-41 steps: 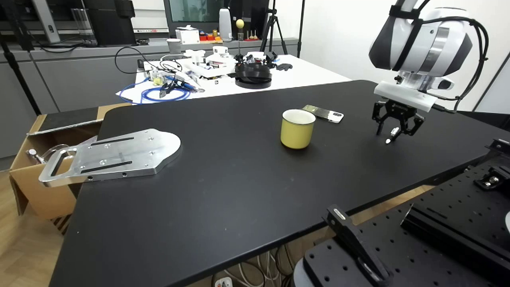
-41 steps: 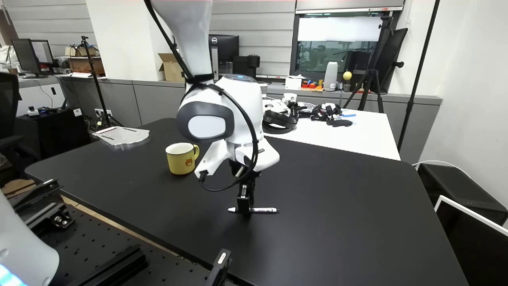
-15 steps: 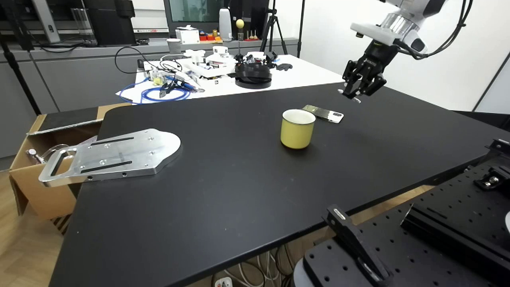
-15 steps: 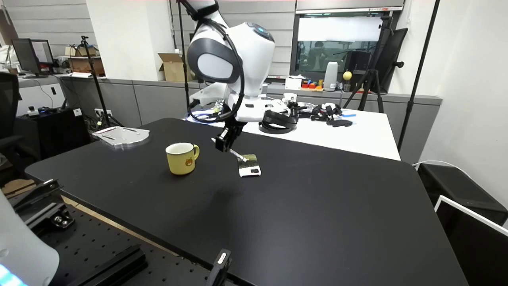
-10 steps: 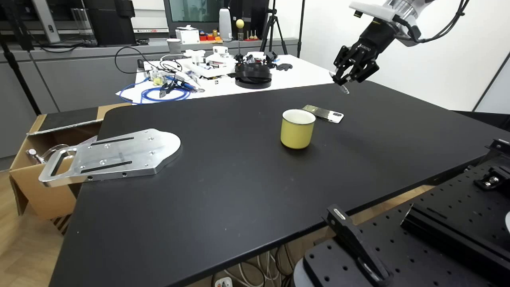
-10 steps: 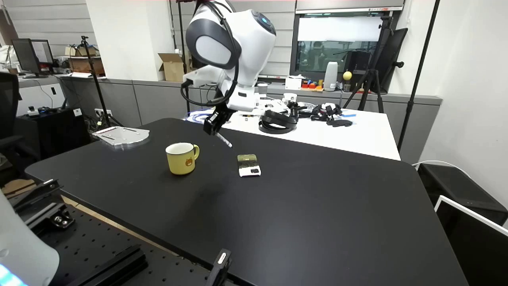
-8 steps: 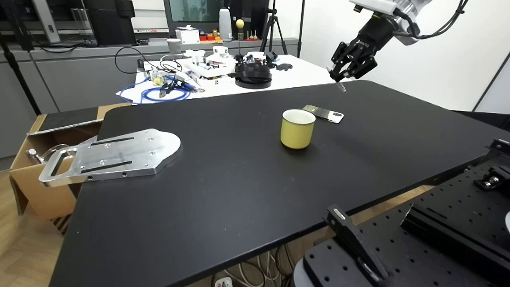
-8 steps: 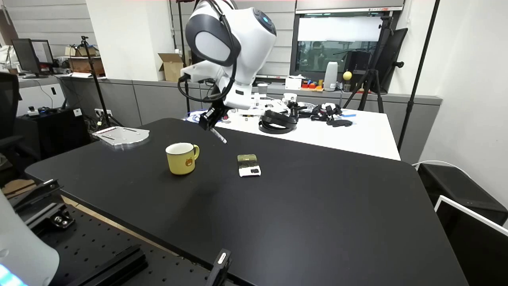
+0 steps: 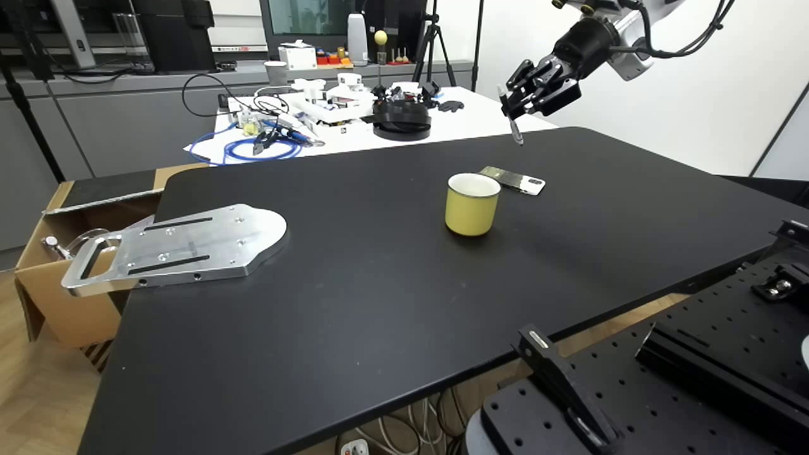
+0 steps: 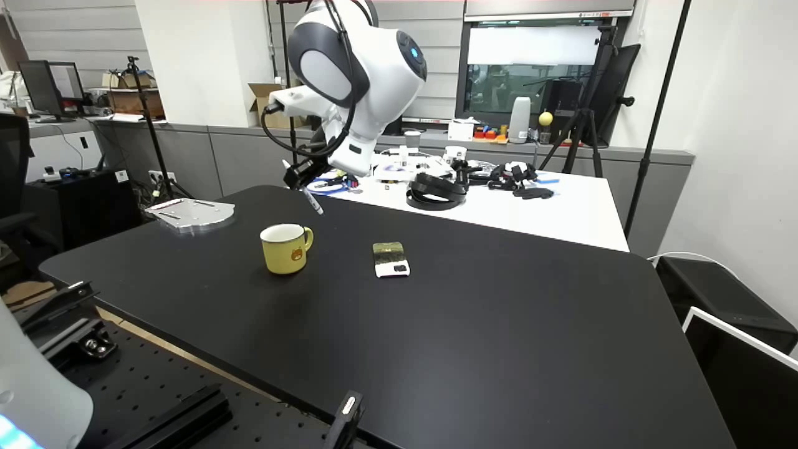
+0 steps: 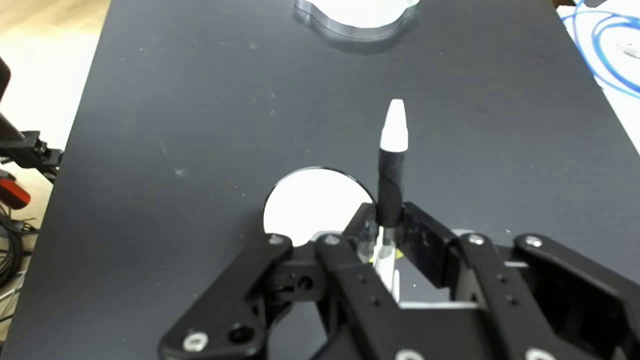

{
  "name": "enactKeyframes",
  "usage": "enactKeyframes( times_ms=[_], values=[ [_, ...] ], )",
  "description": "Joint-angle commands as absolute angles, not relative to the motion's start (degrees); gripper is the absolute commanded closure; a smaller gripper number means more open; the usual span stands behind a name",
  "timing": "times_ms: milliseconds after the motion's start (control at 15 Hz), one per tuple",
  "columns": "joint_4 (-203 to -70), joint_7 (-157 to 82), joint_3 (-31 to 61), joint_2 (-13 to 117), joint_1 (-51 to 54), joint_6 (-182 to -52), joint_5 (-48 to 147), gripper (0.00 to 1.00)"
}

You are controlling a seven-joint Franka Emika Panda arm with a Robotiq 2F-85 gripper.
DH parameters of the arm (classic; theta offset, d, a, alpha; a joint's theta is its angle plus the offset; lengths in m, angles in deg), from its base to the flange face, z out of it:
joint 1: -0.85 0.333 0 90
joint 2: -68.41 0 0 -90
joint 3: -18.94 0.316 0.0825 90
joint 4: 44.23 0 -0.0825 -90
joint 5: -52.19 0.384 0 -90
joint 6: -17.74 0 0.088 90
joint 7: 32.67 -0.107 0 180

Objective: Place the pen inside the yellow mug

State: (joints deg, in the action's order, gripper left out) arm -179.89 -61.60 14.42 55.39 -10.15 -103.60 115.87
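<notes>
The pen, a thin whitish stick with a dark band, is held between my gripper's fingertips. It shows in both exterior views (image 9: 516, 131) (image 10: 313, 202) and in the wrist view (image 11: 394, 135), tilted steeply. My gripper (image 9: 513, 106) (image 10: 297, 179) (image 11: 389, 216) is shut on the pen, high above the table and tilted. The yellow mug (image 9: 471, 212) (image 10: 283, 255) stands upright on the table, lower than the gripper and apart from the pen. In the wrist view the mug's bright opening (image 11: 314, 202) lies left of the pen, partly hidden by a finger.
A phone-like flat object (image 9: 515, 180) (image 10: 391, 260) lies on the black table near the mug. A metal plate with a handle (image 9: 196, 240) (image 10: 193, 212) (image 11: 365, 12) lies at the table's far end. A white table (image 9: 505, 107) with tools and cables adjoins.
The pen lay on the table between the fingers; the gripper shut on it and lifted it. It has moved towards the mug's side while tilting, turning the pen from level to steep.
</notes>
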Motion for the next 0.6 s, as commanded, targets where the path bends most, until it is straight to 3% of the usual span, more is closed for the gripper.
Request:
enactKeyframes(
  times_ms=[0,533],
  values=[
    [-179.1,-62.2,13.5,55.1,-8.4,-99.9,119.9,0.95],
    [-178.9,-60.2,13.7,51.8,-6.2,-98.1,125.0,0.95]
  ],
)
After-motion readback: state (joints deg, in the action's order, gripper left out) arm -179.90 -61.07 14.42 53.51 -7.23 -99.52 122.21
